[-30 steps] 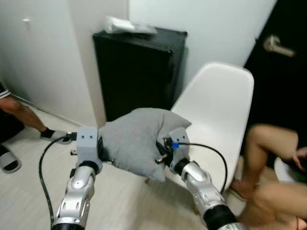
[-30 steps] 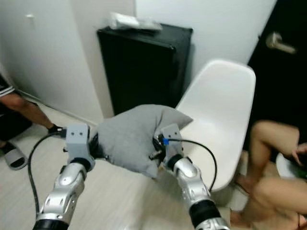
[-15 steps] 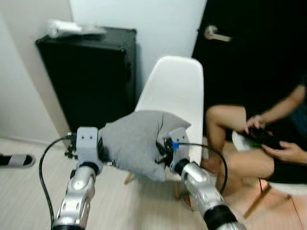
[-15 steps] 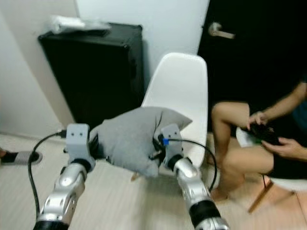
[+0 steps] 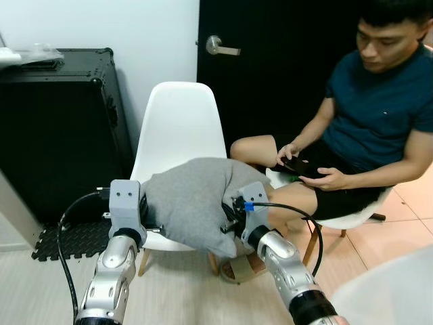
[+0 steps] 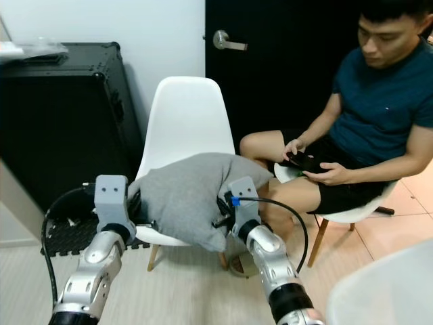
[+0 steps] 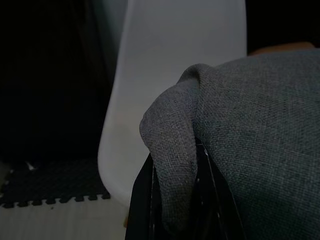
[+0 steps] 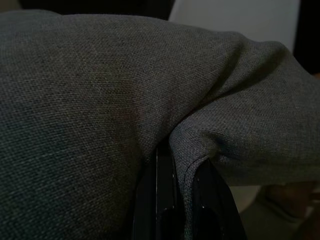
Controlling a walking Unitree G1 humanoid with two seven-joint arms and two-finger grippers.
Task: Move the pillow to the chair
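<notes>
A grey pillow hangs between both arms, just in front of the seat of a white shell chair. My left gripper is shut on a fold at the pillow's left edge, its black fingers pinching the cloth. My right gripper is shut on a fold at the pillow's right edge. The pillow's lower part hides the chair's seat front. Both silver arms reach up from the bottom of the eye views.
A person sits on a second white chair just right of the target chair, knees close to my right arm. A tall black case stands left on a foam mat. A dark door is behind.
The camera has swung to the right: the chair and black case slid left in view and the seated person came fully into view. The pillow stays held between both grippers.
</notes>
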